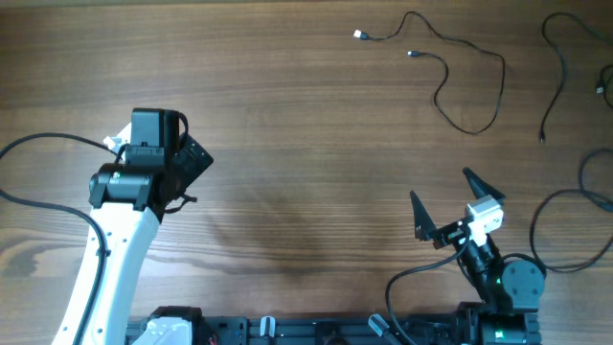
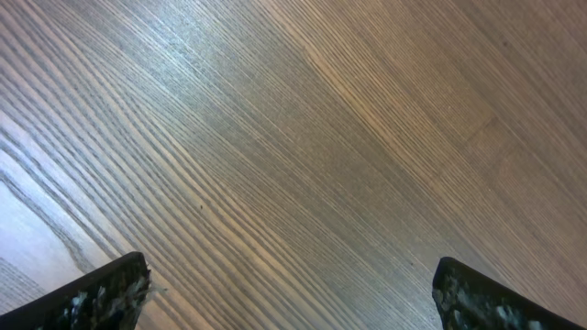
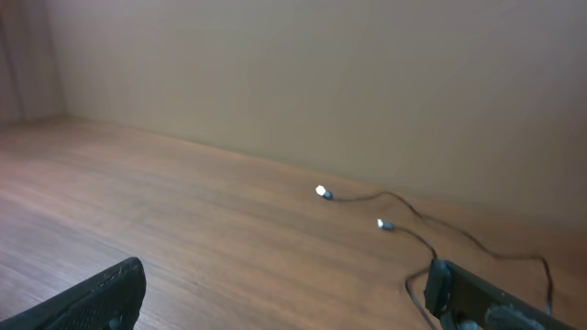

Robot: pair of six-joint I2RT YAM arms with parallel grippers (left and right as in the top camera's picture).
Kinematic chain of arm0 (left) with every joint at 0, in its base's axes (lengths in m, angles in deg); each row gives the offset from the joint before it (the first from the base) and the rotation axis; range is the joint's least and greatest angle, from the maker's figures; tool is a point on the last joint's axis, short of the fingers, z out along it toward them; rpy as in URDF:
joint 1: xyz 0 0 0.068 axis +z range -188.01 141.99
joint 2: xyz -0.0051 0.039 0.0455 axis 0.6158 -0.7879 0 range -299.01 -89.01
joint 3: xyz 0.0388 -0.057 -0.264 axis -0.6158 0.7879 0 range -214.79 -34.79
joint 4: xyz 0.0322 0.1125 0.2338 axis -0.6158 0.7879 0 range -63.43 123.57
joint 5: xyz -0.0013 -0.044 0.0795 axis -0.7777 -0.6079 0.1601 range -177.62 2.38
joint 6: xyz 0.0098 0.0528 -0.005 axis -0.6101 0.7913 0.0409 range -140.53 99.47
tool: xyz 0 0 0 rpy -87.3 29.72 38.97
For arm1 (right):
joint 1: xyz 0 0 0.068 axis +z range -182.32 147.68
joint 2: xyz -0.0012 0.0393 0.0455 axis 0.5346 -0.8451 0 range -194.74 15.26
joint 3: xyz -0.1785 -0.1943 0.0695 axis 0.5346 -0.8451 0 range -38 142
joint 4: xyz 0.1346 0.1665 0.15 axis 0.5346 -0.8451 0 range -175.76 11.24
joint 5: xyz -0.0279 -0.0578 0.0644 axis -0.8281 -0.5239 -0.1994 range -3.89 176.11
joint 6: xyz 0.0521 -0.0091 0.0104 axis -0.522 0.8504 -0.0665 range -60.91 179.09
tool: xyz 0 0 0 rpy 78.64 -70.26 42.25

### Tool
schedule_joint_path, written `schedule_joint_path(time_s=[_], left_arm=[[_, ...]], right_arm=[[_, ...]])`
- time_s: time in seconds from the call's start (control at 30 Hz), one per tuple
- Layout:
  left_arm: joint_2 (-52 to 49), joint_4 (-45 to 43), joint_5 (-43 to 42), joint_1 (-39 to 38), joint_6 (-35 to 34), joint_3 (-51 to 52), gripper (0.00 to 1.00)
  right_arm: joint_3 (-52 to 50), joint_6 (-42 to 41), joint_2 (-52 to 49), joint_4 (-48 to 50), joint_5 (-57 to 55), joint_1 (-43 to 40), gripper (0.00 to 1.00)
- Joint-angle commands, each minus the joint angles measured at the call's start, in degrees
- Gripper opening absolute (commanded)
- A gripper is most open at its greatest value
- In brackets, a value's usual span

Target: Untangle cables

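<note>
Loosely, thin black cables [image 1: 469,130] curl on woodgrain tbl [image 1: 287,96] (L claw [image 2: 292,298] & R claw [image 1: 440,182] released).

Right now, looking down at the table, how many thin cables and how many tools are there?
Thin black cables: 2, with a scrap at the right edge unclear
Tools: 2, the left tool and the right tool, both open
Total: 4

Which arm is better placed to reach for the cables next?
Right, probably. The cables lie far right on the table, nearer the open right gripper, whose wrist camera shows them. The left gripper hovers over wood far left.
</note>
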State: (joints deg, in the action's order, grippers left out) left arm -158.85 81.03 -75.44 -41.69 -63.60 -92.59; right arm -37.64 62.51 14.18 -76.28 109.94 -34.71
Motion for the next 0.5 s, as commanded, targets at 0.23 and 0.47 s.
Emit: schedule_joint_path(time_s=[0.23,0.47], left_arm=[[0.39,0.04,0.94,0.22,0.85,0.09,1.0],[0.39,0.07,0.94,0.22,0.85,0.09,1.0]], right_arm=[[-0.07,-3.43,0.87,-1.16,-6.45,0.28,1.0],[-0.07,-3.45,0.87,-1.16,-6.43,0.28,1.0]])
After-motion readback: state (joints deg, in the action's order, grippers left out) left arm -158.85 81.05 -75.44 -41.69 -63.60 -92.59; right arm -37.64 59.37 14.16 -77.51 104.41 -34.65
